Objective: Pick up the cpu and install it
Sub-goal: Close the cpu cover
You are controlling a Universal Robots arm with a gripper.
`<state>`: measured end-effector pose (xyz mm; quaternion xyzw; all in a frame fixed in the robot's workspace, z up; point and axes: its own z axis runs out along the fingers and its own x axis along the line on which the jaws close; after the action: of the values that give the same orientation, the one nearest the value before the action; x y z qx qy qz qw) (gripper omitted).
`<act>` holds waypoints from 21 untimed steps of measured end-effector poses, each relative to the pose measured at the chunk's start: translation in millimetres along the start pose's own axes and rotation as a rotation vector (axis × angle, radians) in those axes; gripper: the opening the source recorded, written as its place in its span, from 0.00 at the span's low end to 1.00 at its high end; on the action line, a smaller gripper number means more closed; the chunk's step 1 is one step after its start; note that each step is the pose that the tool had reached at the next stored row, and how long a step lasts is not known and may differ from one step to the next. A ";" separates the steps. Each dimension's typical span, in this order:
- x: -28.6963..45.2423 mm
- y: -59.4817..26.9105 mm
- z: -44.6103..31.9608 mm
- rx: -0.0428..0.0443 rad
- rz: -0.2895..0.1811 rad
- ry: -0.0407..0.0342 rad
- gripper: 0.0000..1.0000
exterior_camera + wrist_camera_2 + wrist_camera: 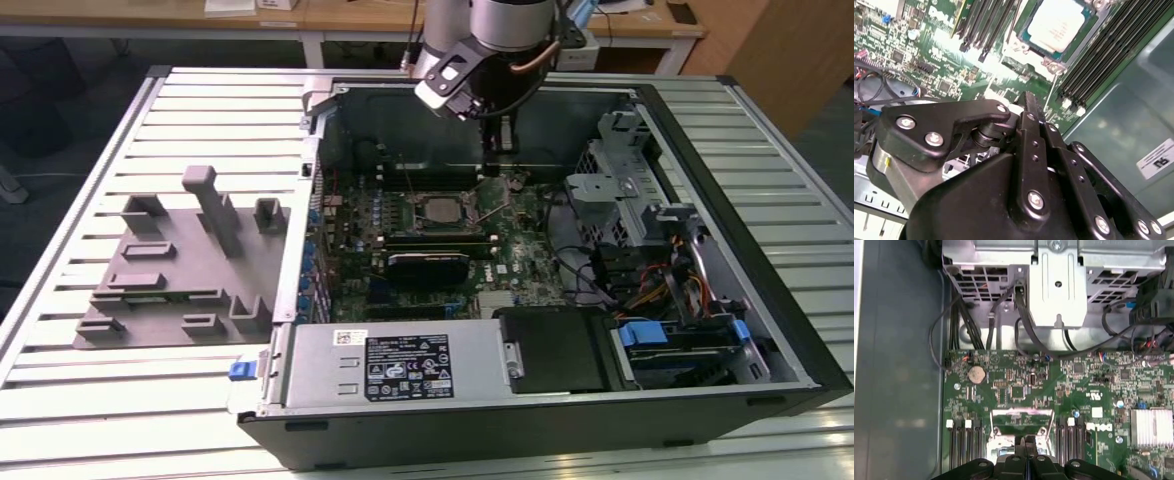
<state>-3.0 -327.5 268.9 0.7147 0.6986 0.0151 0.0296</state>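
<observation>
The cpu [1060,24] lies flat in the motherboard socket, its silver top facing up; in the exterior view the cpu [439,208] sits near the middle of the board inside the open computer case [534,420]. My gripper [491,162] hangs above the board, just to the right of the socket in the exterior view. In both wrist views the black fingers [1029,117] are pressed together with nothing between them, and the gripper [1026,442] hovers over the socket's metal frame [1021,416], not touching the chip.
A black heatsink block [427,268] lies on the board in front of the socket. A grey fixture [174,270] stands on the slatted table at the exterior view's left. The power supply [387,365], drive cage [607,150] and loose cables [979,325] crowd the case.
</observation>
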 end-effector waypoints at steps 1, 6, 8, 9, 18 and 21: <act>0.0 1.7 0.1 0.0000 0.000 0.0000 0.11; 0.3 10.3 0.6 0.0000 0.000 0.0000 0.11; 0.3 13.8 0.8 0.0000 0.000 -0.0001 0.11; 0.4 15.4 0.9 0.0000 0.000 -0.0001 0.11; 0.7 30.9 2.0 0.0000 0.000 0.0001 0.11; 0.9 36.7 2.4 -0.0001 0.000 0.0001 0.11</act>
<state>33.7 -327.5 268.9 0.7147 0.6987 0.0151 0.0296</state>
